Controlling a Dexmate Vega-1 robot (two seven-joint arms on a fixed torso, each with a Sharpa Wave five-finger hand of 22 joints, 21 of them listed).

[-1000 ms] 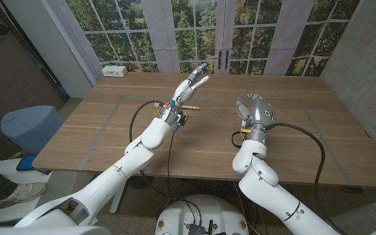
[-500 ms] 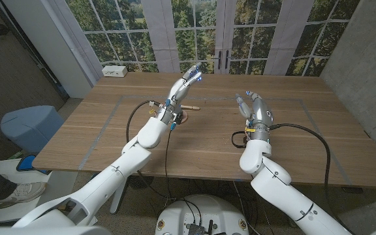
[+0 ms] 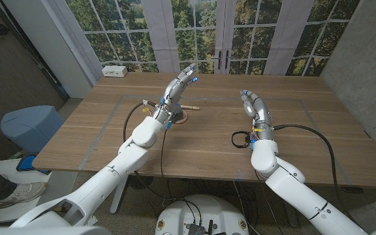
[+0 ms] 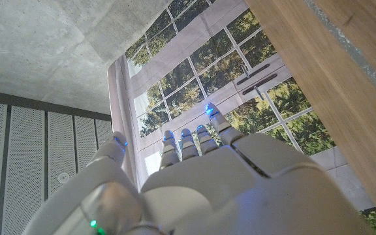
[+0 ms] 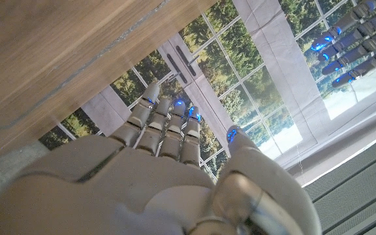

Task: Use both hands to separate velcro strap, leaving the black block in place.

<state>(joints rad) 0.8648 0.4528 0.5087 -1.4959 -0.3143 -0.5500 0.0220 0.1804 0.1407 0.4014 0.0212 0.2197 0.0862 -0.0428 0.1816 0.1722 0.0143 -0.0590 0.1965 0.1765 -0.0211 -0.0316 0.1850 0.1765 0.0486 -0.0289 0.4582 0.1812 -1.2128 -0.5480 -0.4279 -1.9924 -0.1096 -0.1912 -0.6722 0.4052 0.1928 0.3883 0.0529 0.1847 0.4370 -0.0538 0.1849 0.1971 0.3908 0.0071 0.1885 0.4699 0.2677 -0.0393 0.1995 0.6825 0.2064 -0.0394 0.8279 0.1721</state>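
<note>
My left hand [image 3: 180,81] is raised above the table's far middle, fingers stretched out close together, holding nothing. Just below its wrist a small tan strip [image 3: 191,107] lies on the wood next to a round tan piece [image 3: 181,118], both partly hidden by my forearm. I cannot make out a black block. My right hand [image 3: 252,104] is lifted over the right half, fingers partly bent and empty. The left wrist view has my left hand [image 4: 194,176] pointing at the windows. In the right wrist view my right hand [image 5: 168,156] does the same, with my left hand's fingertips [image 5: 351,32] beyond it.
The wooden table [image 3: 109,140] bears a thin taped rectangle outline. A white box [image 3: 115,70] stands at its far left corner. A blue bin [image 3: 28,124] stands on the floor to the left, and a person's shoe [image 3: 19,192] lies near the lower left.
My left hand has moved a little to the left, and my right hand has hardly shifted. My left hand's fingers have stayed open. My right hand has turned and opened a little.
</note>
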